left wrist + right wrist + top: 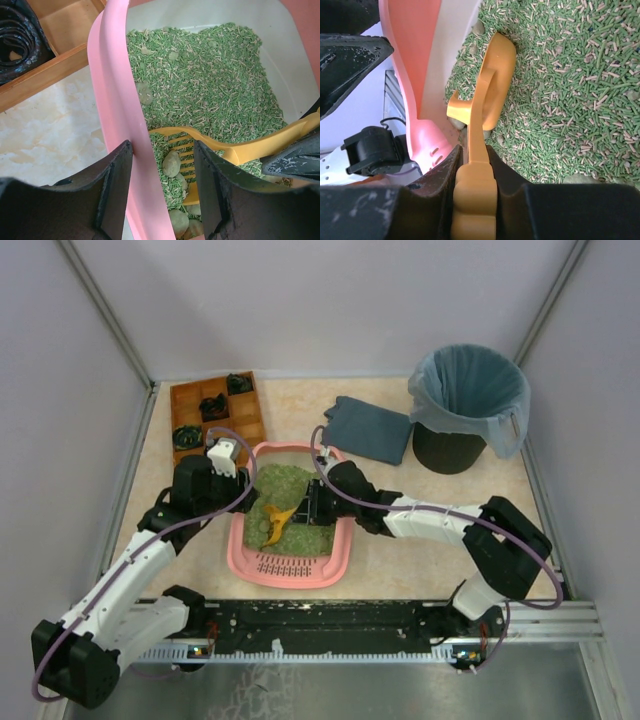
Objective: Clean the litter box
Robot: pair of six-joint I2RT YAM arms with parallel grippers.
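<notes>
Litter box [295, 565] sits mid-table [400, 575] in the top view, grille toward the near edge. It looks like stiff, light plastic weighted by loose green litter [285, 485], best held at the rim.

Left wrist view: left gripper [162, 165] stands half-open astride the box's left wall; whether it pinches is unclear.

Right wrist view: right gripper [474, 165] clamps the yellow scoop [497, 75] by its handle.

No writing is legible.

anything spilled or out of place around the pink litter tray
Nothing stands out. The green pellet litter all sits inside the pink plastic litter box; none shows on the beige tabletop. The yellow plastic scoop, clamped in the right gripper, rests in the litter beside grey clumps.
</notes>
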